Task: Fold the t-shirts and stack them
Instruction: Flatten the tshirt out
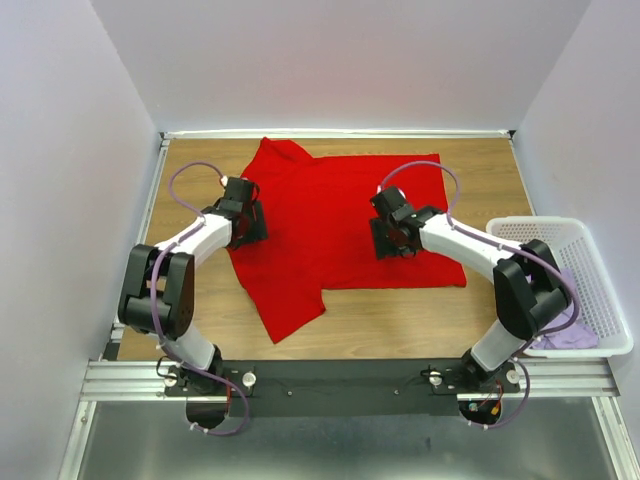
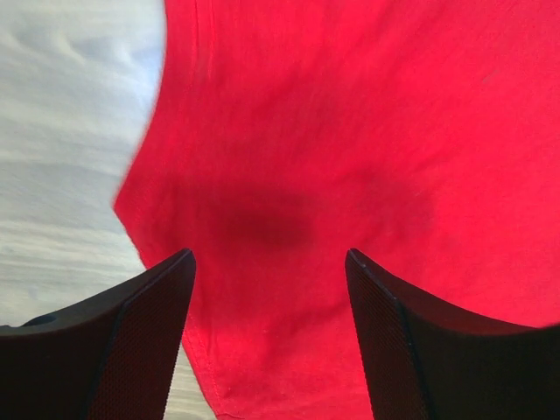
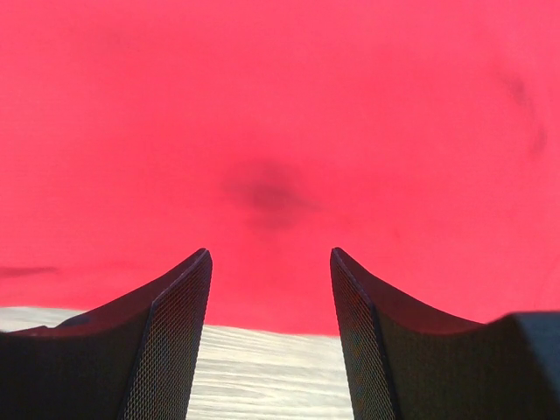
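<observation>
Currently hovering over the red t-shirt (image 1: 330,210) on the wooden table (image 1: 400,320), left gripper (image 2: 267,254) at nine o'clock, right gripper (image 3: 269,252) near four o'clock, both gaping, grasping nothing.

Matt red cloth t-shirt (image 1: 330,210); wood-grain table (image 1: 480,175), perhaps laminate; white plastic basket (image 1: 592,262).

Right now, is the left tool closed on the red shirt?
No: in the left wrist view the left tool stands wide open over the red t-shirt, with no cloth pinched in its gap.
</observation>
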`<state>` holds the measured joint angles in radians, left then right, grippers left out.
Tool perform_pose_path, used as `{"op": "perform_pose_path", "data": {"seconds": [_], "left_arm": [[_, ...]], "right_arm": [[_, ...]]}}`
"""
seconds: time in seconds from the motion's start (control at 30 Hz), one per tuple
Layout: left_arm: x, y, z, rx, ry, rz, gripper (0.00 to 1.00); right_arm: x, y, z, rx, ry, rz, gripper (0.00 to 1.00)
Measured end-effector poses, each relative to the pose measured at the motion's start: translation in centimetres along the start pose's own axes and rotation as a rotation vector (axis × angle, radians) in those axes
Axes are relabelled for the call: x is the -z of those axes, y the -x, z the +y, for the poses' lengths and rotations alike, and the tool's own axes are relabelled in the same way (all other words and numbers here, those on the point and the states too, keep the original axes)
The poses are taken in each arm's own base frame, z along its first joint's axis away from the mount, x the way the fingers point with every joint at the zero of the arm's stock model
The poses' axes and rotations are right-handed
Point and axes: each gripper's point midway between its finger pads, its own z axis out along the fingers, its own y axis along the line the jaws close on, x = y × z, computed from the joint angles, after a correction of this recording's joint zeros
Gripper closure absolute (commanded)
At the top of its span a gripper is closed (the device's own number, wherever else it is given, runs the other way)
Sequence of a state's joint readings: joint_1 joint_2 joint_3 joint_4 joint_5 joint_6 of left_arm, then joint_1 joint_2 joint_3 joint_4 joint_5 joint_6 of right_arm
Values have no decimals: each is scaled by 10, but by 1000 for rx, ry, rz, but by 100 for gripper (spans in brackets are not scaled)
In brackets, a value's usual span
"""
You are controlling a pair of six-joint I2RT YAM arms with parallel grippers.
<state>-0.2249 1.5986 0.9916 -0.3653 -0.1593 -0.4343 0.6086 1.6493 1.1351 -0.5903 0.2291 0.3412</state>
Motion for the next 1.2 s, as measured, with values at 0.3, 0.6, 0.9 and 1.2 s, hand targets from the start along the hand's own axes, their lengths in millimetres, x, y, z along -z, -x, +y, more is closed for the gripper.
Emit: {"op": "perform_pose_path", "data": {"seconds": [0.3,0.6,0.9,1.2], "left_arm": [[-17,-42,5,-21,10,116,24],[-7,-58,9,-25,-6,125,23],[32,-104,28,-25,45,318,18],[45,24,10,31,38,54,20]], "right_arm": [[-19,-63,-24,-45,-63,142,36],[-14,-83,-16,-99,-7,194,36],[17,-104,-20,-119,4,289,34],[17,-7,-50,-204,-52,97,37]]}}
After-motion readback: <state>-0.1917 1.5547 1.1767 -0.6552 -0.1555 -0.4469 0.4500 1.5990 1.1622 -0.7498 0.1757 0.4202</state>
